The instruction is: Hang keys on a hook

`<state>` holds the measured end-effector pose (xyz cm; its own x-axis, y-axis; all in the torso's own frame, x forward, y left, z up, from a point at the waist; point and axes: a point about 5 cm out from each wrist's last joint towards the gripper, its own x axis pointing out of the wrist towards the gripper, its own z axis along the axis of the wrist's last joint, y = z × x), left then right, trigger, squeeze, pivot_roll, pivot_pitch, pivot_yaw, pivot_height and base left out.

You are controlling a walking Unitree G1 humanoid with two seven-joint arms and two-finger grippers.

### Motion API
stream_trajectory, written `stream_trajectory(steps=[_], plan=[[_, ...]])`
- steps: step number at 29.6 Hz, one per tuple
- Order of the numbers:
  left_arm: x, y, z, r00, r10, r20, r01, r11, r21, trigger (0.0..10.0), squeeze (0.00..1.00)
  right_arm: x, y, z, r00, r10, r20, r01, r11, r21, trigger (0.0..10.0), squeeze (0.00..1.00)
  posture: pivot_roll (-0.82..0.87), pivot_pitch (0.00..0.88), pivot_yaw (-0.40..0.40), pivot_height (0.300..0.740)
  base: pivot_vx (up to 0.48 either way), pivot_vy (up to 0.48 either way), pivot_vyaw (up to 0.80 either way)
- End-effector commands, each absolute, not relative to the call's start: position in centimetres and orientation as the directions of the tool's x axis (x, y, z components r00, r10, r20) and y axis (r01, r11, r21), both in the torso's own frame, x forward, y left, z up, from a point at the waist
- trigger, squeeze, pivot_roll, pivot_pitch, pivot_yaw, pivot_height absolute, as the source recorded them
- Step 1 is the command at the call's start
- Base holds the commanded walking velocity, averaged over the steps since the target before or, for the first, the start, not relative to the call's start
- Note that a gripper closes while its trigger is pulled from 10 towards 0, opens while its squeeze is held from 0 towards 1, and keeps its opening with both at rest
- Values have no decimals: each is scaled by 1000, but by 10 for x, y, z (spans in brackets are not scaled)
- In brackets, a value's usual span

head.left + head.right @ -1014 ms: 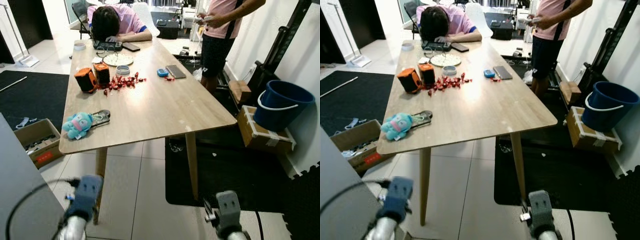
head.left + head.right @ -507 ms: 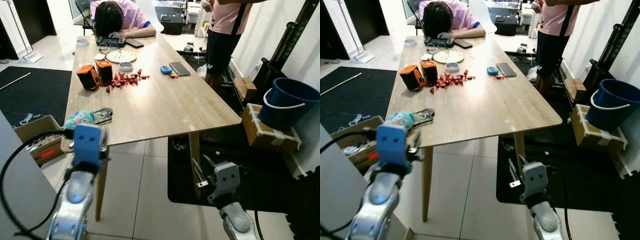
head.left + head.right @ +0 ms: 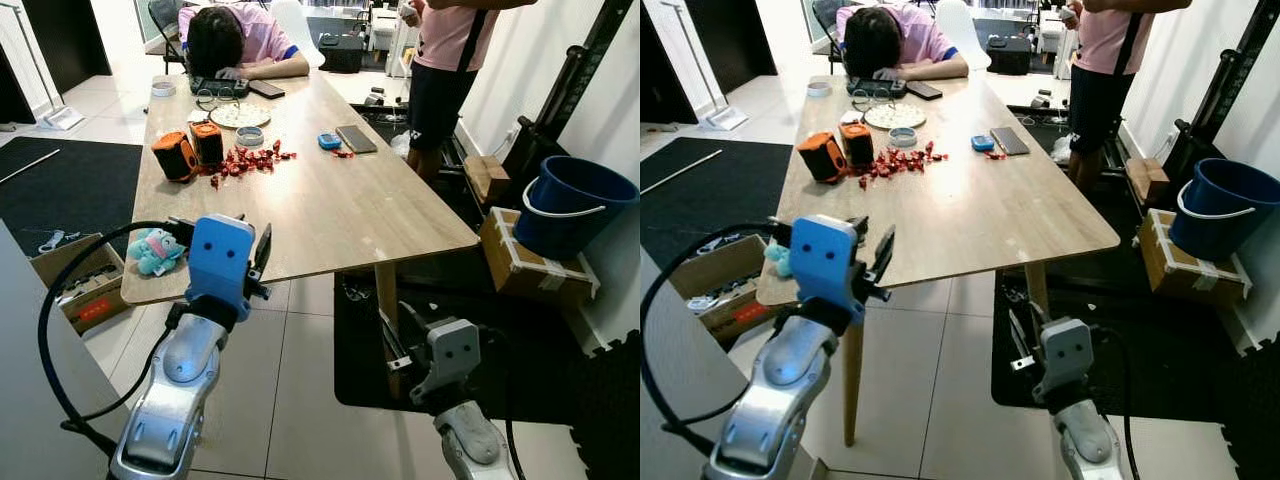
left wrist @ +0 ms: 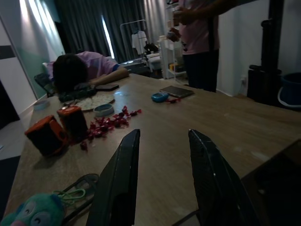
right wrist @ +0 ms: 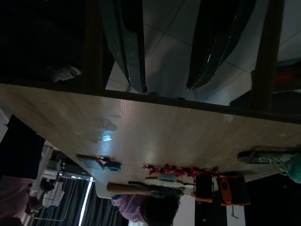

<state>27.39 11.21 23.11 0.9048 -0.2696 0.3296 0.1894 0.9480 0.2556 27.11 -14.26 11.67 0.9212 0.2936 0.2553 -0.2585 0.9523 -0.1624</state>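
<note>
Keys [image 4: 77, 188] with a teal plush [image 3: 155, 250] lie at the table's [image 3: 330, 215] near left corner. Left gripper [image 3: 262, 250], fingers spread wide and empty, hovers at the near edge just beside them. Right gripper [image 3: 1017, 335], fingers apart and empty, hovers just above table height in front of the near edge.

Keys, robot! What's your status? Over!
Left gripper open, up at the table's near edge. Right gripper open, just above table height in front of the near edge. Keys on table beside plush toy, untouched.
</note>
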Motion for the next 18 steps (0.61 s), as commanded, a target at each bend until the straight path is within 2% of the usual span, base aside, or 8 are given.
stream_trajectory(steps=[1,3,18], plan=[[273,110,233,902,-281,328,194,943,272,10000,0,269,-143,115,927,290,239,-260,954,-151,10000,0,51,117,-7,740,0,0,0],[273,109,233,903,-279,327,193,943,273,10000,0,269,-143,115,927,291,239,-261,954,-149,10000,0,51,117,-7,740,0,0,0],[274,112,231,920,-245,306,155,944,291,10000,0,267,-138,115,924,318,213,-288,944,-158,10000,0,58,120,-12,740,480,0,0]])
